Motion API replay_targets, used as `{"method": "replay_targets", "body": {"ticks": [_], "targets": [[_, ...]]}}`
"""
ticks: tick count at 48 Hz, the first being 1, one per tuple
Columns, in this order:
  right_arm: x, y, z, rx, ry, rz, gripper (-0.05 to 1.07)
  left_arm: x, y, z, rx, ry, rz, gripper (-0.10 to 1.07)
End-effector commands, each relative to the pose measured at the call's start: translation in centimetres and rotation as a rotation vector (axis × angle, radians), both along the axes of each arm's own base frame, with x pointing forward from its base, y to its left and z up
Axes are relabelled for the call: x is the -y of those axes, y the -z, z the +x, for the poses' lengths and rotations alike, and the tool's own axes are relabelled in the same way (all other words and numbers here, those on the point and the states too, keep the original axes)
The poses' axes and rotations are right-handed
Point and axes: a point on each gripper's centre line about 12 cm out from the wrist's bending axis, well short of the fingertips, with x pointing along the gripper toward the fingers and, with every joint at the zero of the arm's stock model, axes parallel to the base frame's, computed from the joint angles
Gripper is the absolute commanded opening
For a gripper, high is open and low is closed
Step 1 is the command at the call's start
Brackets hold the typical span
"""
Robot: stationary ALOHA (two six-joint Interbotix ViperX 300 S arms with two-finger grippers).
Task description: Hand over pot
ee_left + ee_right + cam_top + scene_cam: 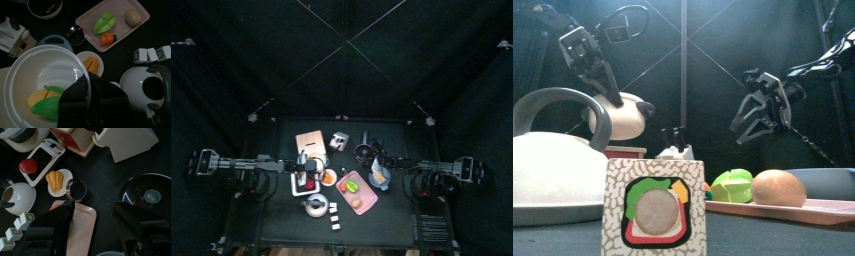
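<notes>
The right pincer (92,210) hangs above the table with its jaws spread wide and nothing between them. Directly beneath the gap lies the near end of a pink tray (81,225). Just ahead of the jaws, a little toward its left jaw, stands the pot (75,189), small, round and shiny. It rests on the table, open side up, with nothing gripping it. Beyond the pot is a small plate (57,179) with orange food. To that side sits a white kettle (16,198), and off the other jaw a black pan (150,190).

The left pincer (87,85) holds up a white bowl (40,65) of yellow and green food. Whether its jaws are parted cannot be told. From it, the pot (75,34) lies farther out, past the bowl's rim.

The task appears to be at the approach stage, with the left pincer already grasping the white bowl. The next move probably calls for the right pincer to shift forward over the pot's rim. It would then drop one jaw inside, close, lift, and carry the pot toward the left pincer.
</notes>
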Motion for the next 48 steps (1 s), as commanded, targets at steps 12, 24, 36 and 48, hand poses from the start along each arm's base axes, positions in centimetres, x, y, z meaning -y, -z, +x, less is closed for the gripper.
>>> {"method": "replay_targets", "body": {"ticks": [12,24,36,48], "targets": [[-0.1,-3.6,2.3,0.116,-0.005,0.009,0.88,2.8,0.2,3.7,-0.012,0.125,0.061,0.36],[-2.7,-5.4,5.0,0.175,-0.053,0.075,0.88,5.2,0.4,6.7,0.051,0.228,0.113,0.36],[-4.8,-5.8,6.0,0.151,-0.085,0.102,0.88,6.5,1.9,8.7,0.036,0.26,0.113,0.36],[-6.0,-3.3,6.9,0.039,-0.078,0.141,0.88,7.9,3.1,10.5,0.027,0.294,0.113,0.36]]}}
